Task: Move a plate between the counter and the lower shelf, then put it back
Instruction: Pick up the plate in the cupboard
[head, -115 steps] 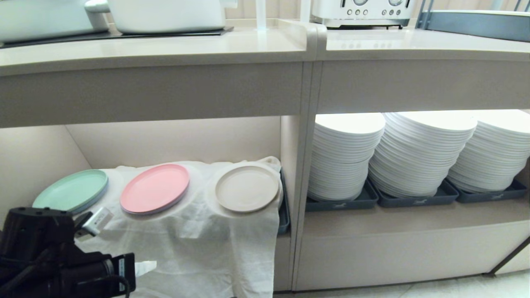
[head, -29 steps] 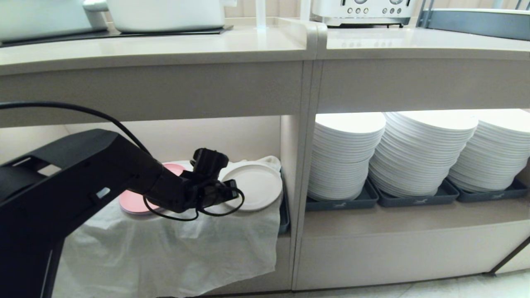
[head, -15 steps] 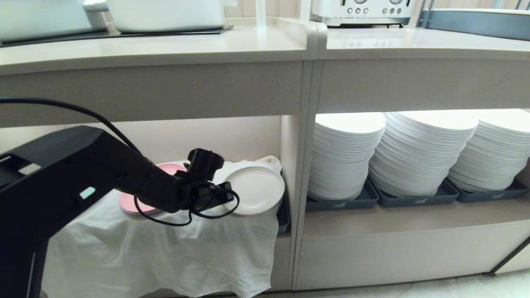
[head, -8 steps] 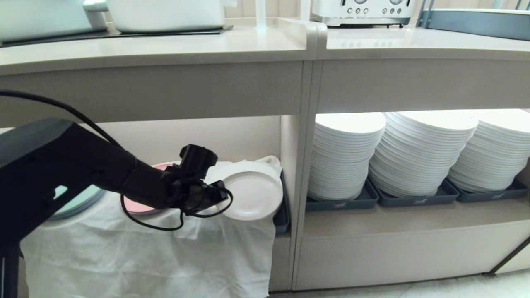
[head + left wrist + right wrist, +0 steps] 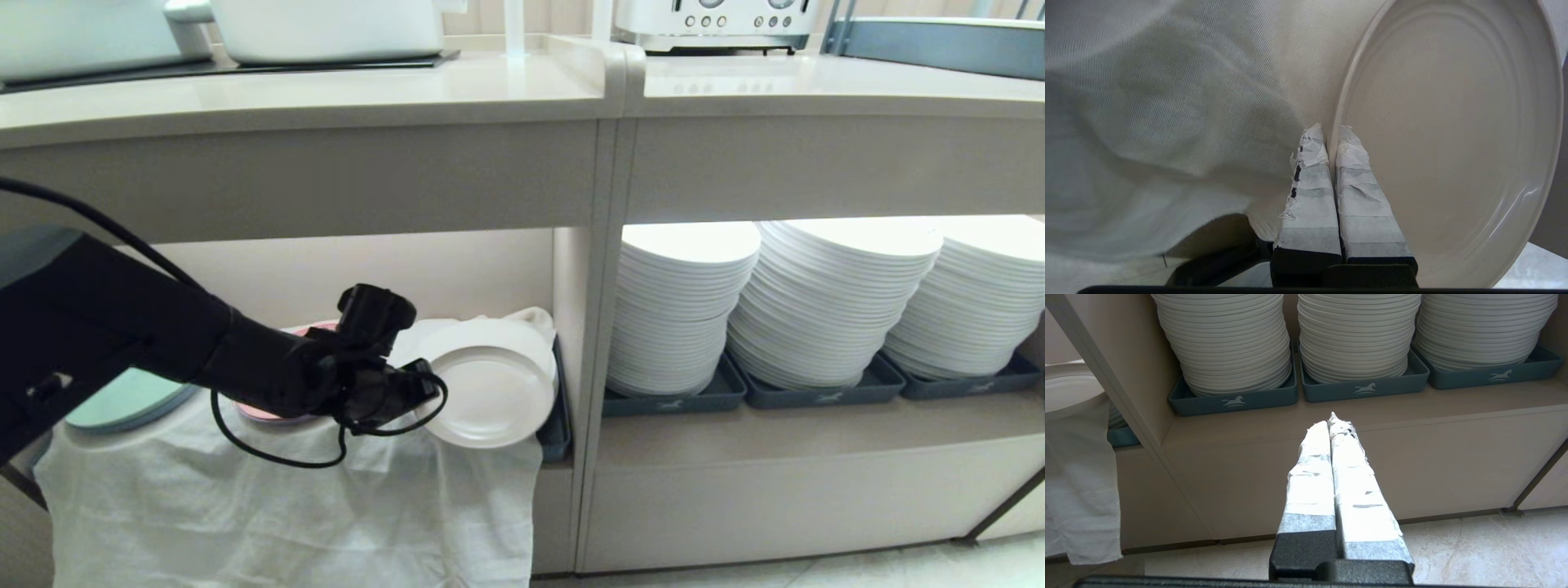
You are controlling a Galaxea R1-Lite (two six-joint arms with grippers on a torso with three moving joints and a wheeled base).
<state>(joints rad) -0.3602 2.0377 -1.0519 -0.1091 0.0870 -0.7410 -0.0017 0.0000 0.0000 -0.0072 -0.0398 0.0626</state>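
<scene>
The left pincer (image 5: 420,392) pinches the rim of the plate (image 5: 487,394), one finger (image 5: 1310,196) under and one over; the plate tilts at the front of the lower shelf (image 5: 457,278), above the white cloth (image 5: 326,506); a pink plate (image 5: 269,412) and green plate (image 5: 122,400) lie there too; white stacks (image 5: 824,302) fill dark trays (image 5: 1363,390) in the next bay; the right pincer (image 5: 1333,424) is pressed together, empty.

plate (image 5: 1453,134): smooth slightly glossy cream | cloth (image 5: 1167,102): wrinkled white gauze | fingers (image 5: 1310,196): rough white tape
</scene>
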